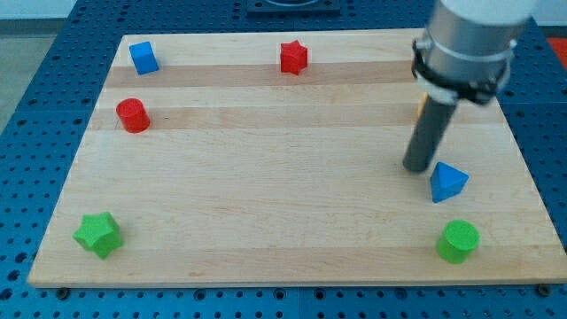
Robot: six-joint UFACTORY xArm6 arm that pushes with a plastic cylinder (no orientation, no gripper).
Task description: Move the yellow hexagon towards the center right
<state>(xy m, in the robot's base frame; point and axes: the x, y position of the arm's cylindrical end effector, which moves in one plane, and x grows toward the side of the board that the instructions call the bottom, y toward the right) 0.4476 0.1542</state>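
Only a thin yellow-orange sliver of the yellow hexagon point(420, 109) shows, at the left edge of my dark rod on the view's right; the rod and arm hide the rest of it. My tip point(415, 168) rests on the board below that sliver, just left of the blue triangular block point(447, 182). I cannot tell whether the rod touches the hexagon.
A blue cube point(143, 57) and a red star point(293, 57) lie along the top. A red cylinder point(133, 115) is at the left, a green star point(97, 234) at the bottom left, and a green cylinder point(458, 241) at the bottom right. The wooden board point(266, 177) ends near the blocks on the right.
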